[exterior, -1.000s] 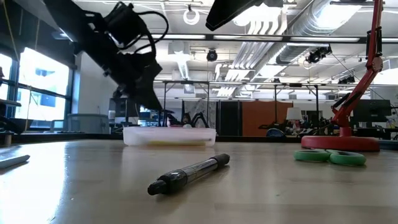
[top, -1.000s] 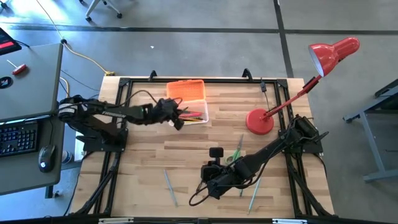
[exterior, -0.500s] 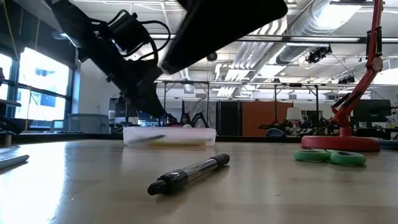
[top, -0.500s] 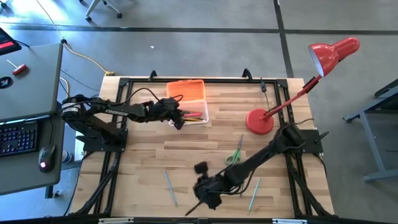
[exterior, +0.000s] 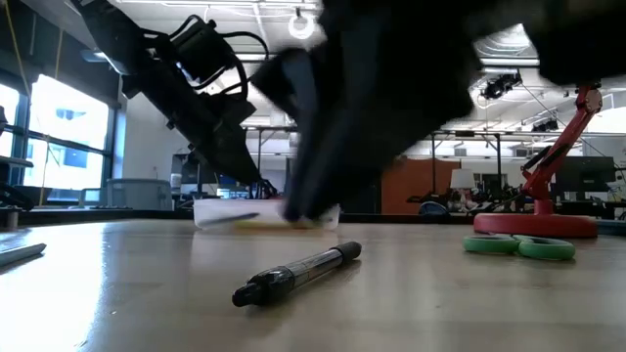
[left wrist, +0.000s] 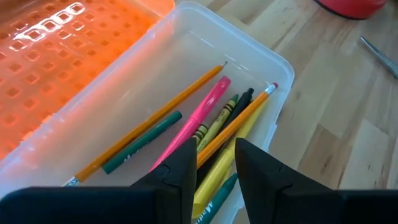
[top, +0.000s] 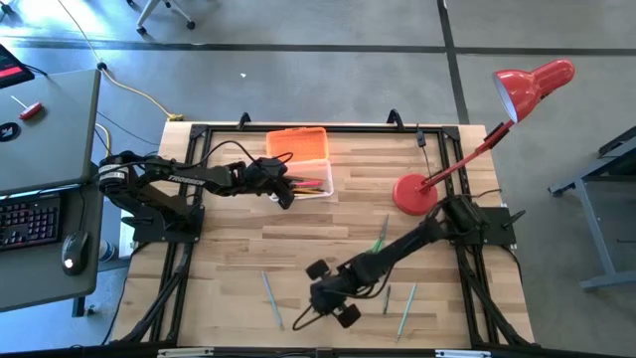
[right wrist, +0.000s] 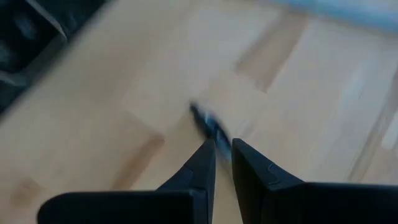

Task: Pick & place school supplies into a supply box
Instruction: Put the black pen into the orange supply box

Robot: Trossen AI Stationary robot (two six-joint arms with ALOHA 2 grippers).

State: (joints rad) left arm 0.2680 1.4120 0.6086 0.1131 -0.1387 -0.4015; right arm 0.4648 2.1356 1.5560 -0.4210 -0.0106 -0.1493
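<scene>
The supply box (top: 314,185), a clear case with its orange lid (top: 296,144) swung open, stands at the far middle of the table. In it lie a pink marker (left wrist: 200,117), pencils (left wrist: 152,118) and pens. My left gripper (left wrist: 216,146) hovers open just above the box's left end (top: 286,191). A black pen (exterior: 298,274) lies flat on the wood near the front edge. My right gripper (right wrist: 222,144) hangs low over it (top: 328,303) with its fingers a narrow gap apart and nothing between them. The pen (right wrist: 208,124) shows just ahead of its fingertips.
Green-handled scissors (top: 379,239) lie beside my right arm. Loose pencils lie near the front edge (top: 270,296) (top: 403,310). A red desk lamp stands on its base (top: 415,194) at the far right. The black table frame runs around the wooden top.
My right gripper has dropped toward the table near its front edge, rolling and tipping downward, and now hangs over the black pen. My left gripper has opened a little wider over the supply box's left end.
</scene>
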